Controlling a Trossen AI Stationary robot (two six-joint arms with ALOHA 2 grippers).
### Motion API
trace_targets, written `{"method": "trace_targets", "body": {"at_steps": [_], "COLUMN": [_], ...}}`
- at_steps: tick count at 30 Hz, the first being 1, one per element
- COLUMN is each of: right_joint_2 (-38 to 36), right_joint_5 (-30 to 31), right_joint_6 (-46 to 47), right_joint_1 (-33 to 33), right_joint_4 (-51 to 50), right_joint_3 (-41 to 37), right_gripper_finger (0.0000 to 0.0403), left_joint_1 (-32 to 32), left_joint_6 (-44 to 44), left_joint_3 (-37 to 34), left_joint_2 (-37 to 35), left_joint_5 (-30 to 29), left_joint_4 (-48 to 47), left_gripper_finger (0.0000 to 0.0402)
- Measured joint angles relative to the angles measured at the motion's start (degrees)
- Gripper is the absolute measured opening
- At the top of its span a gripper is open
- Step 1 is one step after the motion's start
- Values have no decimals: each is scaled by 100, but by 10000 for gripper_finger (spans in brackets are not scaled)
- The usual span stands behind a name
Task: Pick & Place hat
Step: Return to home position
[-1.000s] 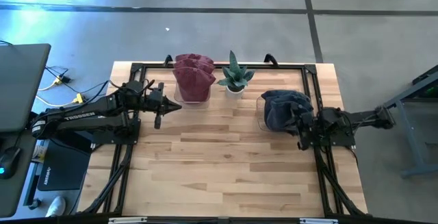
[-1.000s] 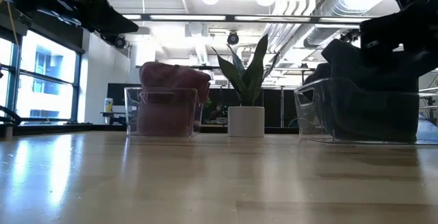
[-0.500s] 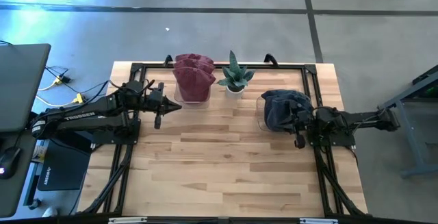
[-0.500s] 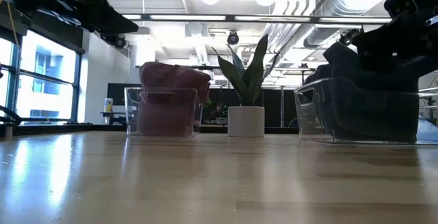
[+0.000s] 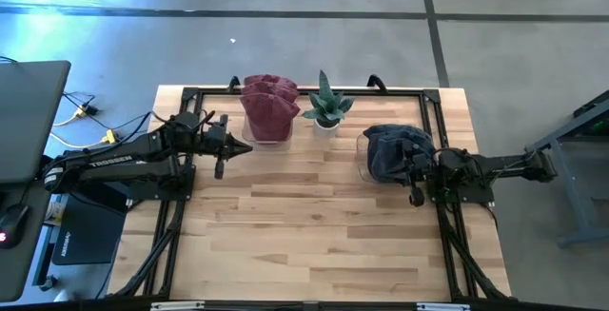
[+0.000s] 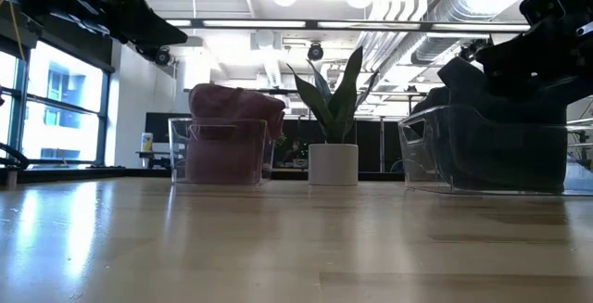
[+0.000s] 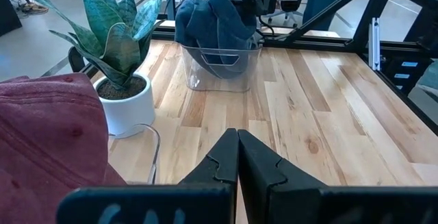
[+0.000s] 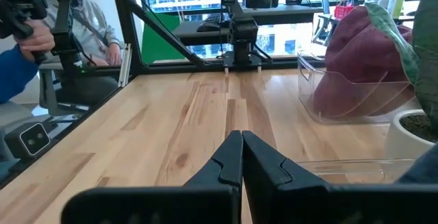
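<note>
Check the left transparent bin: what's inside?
Red caps fill the left transparent bin, bulging above its rim. The top ones cover whatever lies beneath, so the count and bin floor cannot be seen.

high: straight down | low: table-level | wrists: face each other | shared: plant (image 5: 325, 105)

Holds the left end effector (image 5: 245, 148) raised above the worktop (image 5: 314, 235), fingers (image 7: 222, 159) pressed tip to tip, aimed across at the right end effector (image 5: 411, 170). Holds that one raised too, fingers (image 8: 226, 159) closed flat together, facing back. Stretches both arms nearly level behind their end effectors.
</note>
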Motion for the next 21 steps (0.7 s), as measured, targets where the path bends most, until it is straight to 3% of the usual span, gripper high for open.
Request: {"method": "trace_targets", "body": {"at_steps": [7,21], "right_joint_2": [-11,-11], "right_joint_5": [-150,112], "right_joint_6": [127,307], "right_joint_1": [0,-44], "right_joint_4": [17,9], "right_joint_3": [-6,-7], "right_gripper_finger": [0,0], "left_joint_1": [0,0], "left_joint_6": [-13,-9], "left_joint_3": [0,0], "left_joint_2": [0,1], "left_joint_5": [2,155], "left_joint_4": [0,-26], "left_gripper_finger": [0,0]}}
